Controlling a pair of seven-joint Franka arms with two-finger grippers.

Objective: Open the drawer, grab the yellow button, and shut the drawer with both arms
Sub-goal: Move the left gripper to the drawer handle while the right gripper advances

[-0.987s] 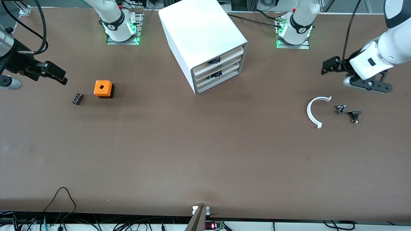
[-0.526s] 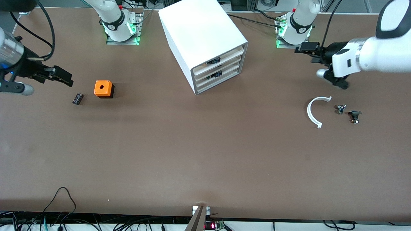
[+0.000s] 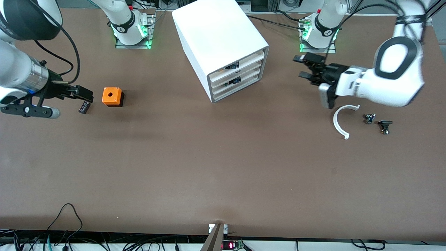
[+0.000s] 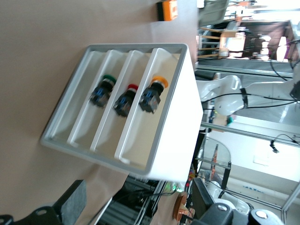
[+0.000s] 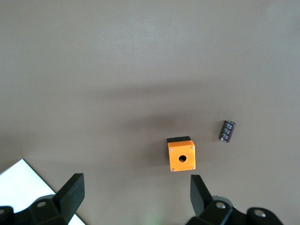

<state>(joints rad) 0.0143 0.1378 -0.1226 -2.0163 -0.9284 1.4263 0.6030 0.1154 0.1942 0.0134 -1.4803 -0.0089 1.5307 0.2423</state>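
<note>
White plastic makes up the drawer cabinet (image 3: 223, 45), which stands on the counter (image 3: 223, 167) at the edge where the arm bases are, midway between the two bases, its open front turned partly toward the left arm's end. The drawers look pushed in, so I judge that the opening step is not yet done. In the left wrist view the button (image 4: 153, 93), black body with orange-yellow cap, lies in one drawer compartment, beside a red-capped button (image 4: 125, 99) and a green-capped button (image 4: 102, 90) in the neighbouring ones; each lies with its long axis running along its drawer's width, cap toward the side nearer the orange cube. The left tool (image 3: 306, 66) hovers over the counter in front of the drawers, fingers spread and empty, pointing toward the cabinet, so it is the closer one for pulling a drawer. The right tool (image 3: 81, 94) hangs, released and empty, over a small black part (image 3: 84, 107) beside the orange cube (image 3: 112, 96), toward the right arm's end and well apart from the cabinet.
</note>
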